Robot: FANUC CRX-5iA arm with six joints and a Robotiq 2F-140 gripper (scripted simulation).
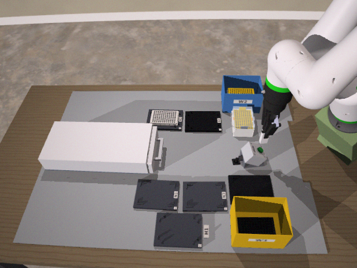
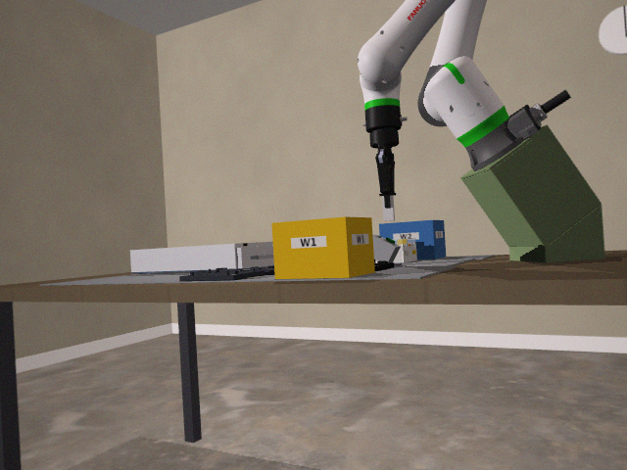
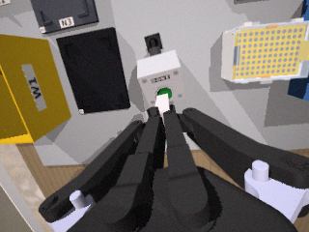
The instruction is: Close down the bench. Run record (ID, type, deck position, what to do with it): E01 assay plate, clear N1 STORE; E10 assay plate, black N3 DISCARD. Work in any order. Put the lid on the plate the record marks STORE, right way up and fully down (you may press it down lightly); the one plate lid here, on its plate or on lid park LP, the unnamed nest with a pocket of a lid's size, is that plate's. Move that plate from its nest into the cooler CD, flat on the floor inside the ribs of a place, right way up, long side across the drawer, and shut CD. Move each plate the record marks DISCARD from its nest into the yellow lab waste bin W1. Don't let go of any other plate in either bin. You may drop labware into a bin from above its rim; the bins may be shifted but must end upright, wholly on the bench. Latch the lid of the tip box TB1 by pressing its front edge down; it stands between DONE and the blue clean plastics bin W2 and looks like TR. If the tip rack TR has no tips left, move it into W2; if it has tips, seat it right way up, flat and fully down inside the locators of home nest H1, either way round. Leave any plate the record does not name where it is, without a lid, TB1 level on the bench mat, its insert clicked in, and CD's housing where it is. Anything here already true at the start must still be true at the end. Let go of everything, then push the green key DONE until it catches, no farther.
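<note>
My gripper (image 1: 264,139) is shut and empty. It hangs upright just above the green DONE key (image 1: 260,149) on its small grey box (image 1: 252,156). In the wrist view the white fingertips (image 3: 162,107) lie right over the green key (image 3: 164,92). In the exterior view the fingertips (image 2: 387,212) stand a little above the bins. Tip box TB1 (image 1: 242,121) with its yellow insert stands just left of the gripper. The blue bin W2 (image 1: 242,94) holds a tip rack (image 1: 240,91). The yellow bin W1 holds a black plate (image 1: 256,225). The white cooler CD (image 1: 95,147) has its drawer shut.
Nests N1 (image 1: 157,194), N3 (image 1: 204,196) and H1 (image 1: 178,229) are bare. A black pocket nest (image 1: 250,185) lies behind W1. A clear plate (image 1: 164,117) sits on a back nest, beside a black nest (image 1: 203,121). The green robot base (image 1: 337,132) stands at the right.
</note>
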